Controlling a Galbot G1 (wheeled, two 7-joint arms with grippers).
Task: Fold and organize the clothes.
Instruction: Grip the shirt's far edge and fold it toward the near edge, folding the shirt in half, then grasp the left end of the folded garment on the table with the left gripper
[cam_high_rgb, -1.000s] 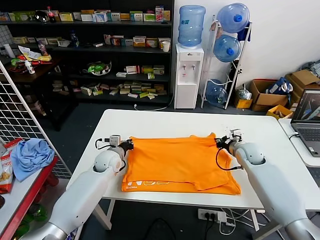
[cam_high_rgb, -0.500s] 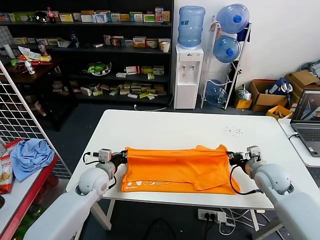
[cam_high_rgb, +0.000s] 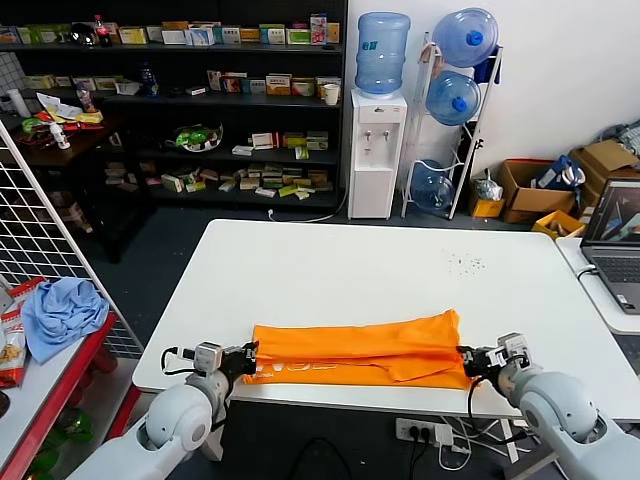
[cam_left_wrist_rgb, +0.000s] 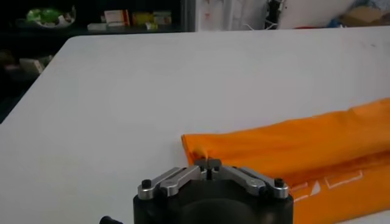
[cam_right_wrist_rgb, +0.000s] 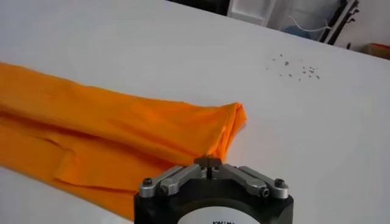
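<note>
Against the back wall a water dispenser (cam_high_rgb: 378, 150) carries a blue water jug (cam_high_rgb: 383, 50) on top, and a wire rack (cam_high_rgb: 455, 120) beside it holds more blue jugs; open cardboard boxes (cam_high_rgb: 540, 185) sit on the floor to the right, their contents too small to tell. Dark shelves (cam_high_rgb: 200, 100) at the left are lined with small packets and boxes. The T-shirt (cam_high_rgb: 360, 349) is bright orange, soft and slightly rumpled, folded into a long narrow band that lies along the near edge of the white tabletop (cam_high_rgb: 350, 270), with white lettering showing on its lower layer near the robot's left end. The left gripper (cam_high_rgb: 247, 358) is at that end of the band, its fingers drawn together on the fabric's corner in the left wrist view. The right gripper (cam_high_rgb: 467, 358) is at the opposite end, its fingers all but closed, touching the shirt's edge; whether it holds the cloth cannot be told. The tabletop is smooth and matt, with a scatter of small dark specks (cam_high_rgb: 466, 264) toward its far right. A laptop (cam_high_rgb: 615, 240) stands open on a neighbouring table, and a light blue cloth (cam_high_rgb: 60, 312) lies on a red shelf beside a white wire grid (cam_high_rgb: 40, 230).
</note>
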